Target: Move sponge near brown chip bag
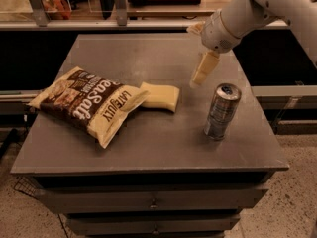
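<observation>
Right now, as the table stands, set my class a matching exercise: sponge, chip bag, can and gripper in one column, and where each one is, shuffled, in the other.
Column one
1. sponge
2. brown chip bag
3. silver can
4. gripper

Column two
A. standing upright on the right side of the table
B. in the air over the table's far right part, open, holding nothing
C. lying flat on the left side
D. mid-table, against the bag's right tip

Pairs: 1-D, 2-C, 3-A, 4-B

arm: reaching in from upper right | end effector [195,53]: raised, fingers apparently spread
</observation>
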Available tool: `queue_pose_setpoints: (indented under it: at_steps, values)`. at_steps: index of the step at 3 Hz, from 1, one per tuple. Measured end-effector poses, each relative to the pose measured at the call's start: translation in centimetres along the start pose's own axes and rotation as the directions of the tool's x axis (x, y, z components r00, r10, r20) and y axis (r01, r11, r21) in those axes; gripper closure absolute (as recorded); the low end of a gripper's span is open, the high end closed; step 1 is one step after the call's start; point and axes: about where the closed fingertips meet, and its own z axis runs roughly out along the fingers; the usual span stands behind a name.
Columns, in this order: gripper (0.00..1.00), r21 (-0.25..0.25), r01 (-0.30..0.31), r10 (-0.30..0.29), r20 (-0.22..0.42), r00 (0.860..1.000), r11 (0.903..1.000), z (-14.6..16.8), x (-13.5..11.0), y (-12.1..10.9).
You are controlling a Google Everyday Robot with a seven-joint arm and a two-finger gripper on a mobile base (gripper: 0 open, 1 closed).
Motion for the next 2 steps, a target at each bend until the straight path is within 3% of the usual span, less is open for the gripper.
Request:
queue_pose_setpoints:
  at_steps: [1, 2]
  values:
    - [0.0, 0.203, -0.248, 0.242, 0.052, 0.969, 0.9473, -4.75, 4.19, -4.22]
    - [0.0, 0.226, -0.327, 0.315, 0.086, 0.945, 0.9177, -4.71, 4.01, -5.1]
